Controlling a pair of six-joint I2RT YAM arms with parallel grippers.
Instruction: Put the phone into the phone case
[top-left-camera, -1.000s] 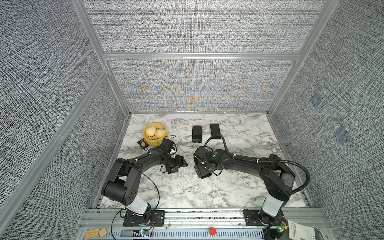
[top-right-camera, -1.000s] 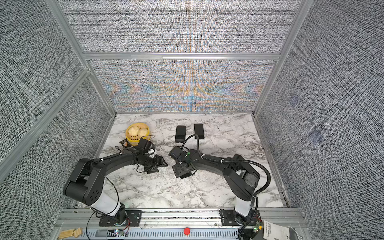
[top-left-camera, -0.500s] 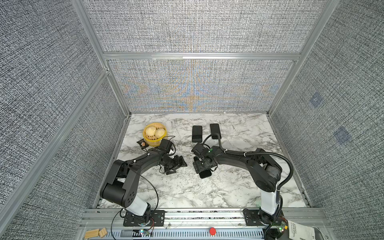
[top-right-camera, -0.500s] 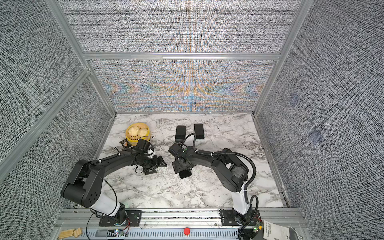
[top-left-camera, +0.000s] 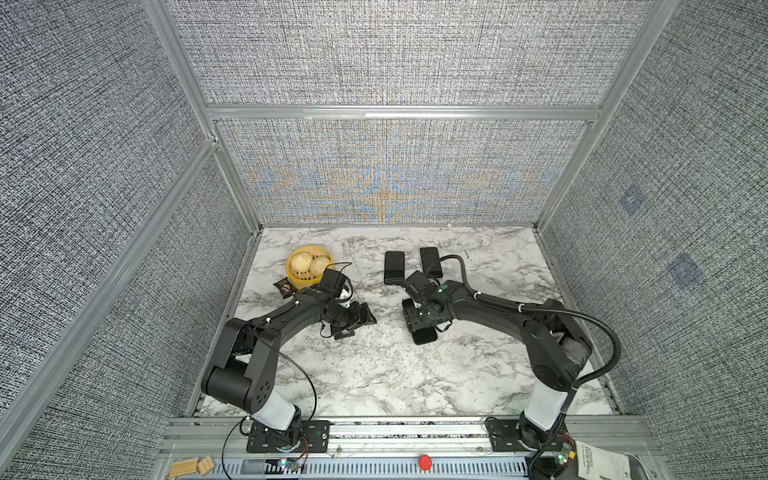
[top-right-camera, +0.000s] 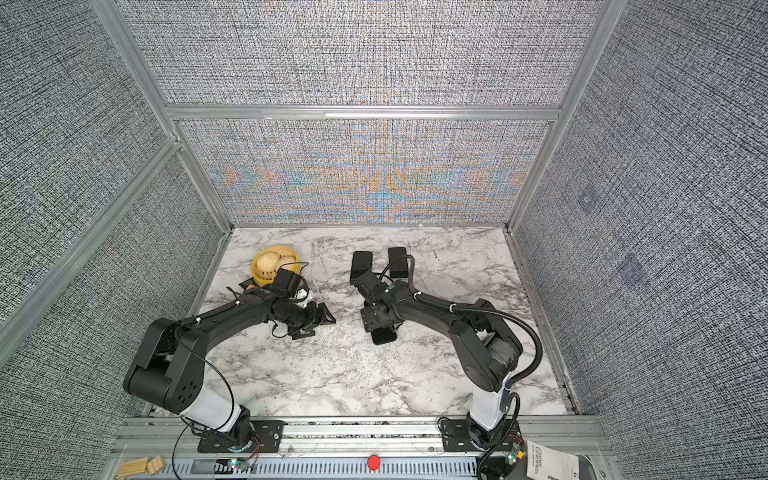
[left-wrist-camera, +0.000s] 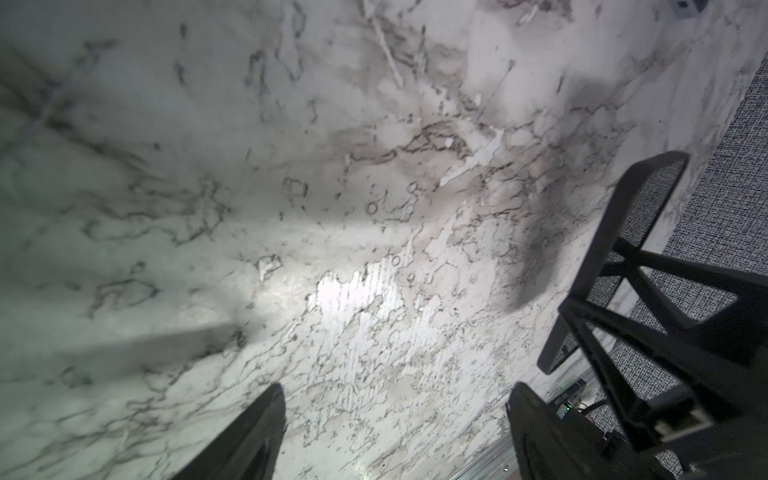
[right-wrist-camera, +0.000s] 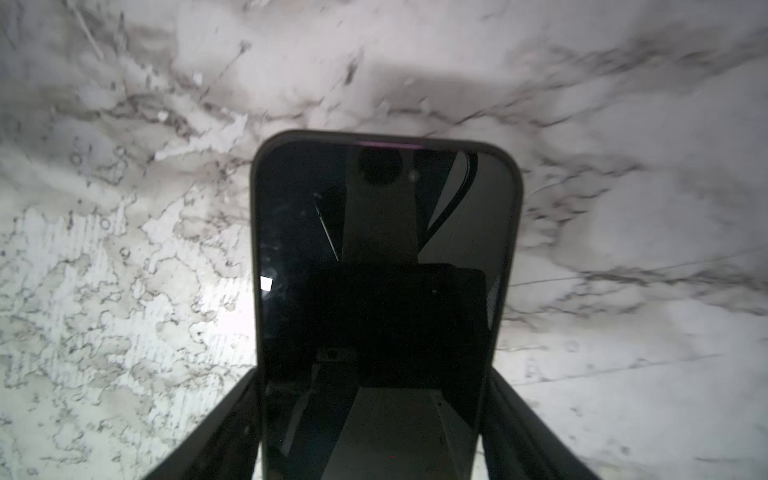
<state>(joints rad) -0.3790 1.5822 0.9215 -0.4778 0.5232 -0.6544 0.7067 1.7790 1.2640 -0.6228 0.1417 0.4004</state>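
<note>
**Phone** (right-wrist-camera: 382, 266) is being held up by the right gripper, glossy screen up, over the middle of the tabletop (top-left-camera: 374, 374). One end is showing beneath the right gripper (right-wrist-camera: 374, 376) in both top views. The gripper's fingers (right-wrist-camera: 224, 424) are running along the phone's two long edges with no gap showing. They are gripping it. The left gripper (top-left-camera: 359, 325) is sitting left of centre, close above the surface, its jaws standing wide with nothing between them.

A white printed sheet (top-left-camera: 598, 462) is lying at the front right corner, its lettering too small to read. Two dark slabs (top-left-camera: 395, 268) are lying side by side toward the back, and which of them is the case cannot be told.

The tabletop is showing white marble patterning with grey veins, scuffed pale in places. Grey woven panels (top-left-camera: 395, 50) in aluminium framing are enclosing it on three sides. A yellow bowl (top-left-camera: 296, 279) holding pale round pieces is sitting at back left.
</note>
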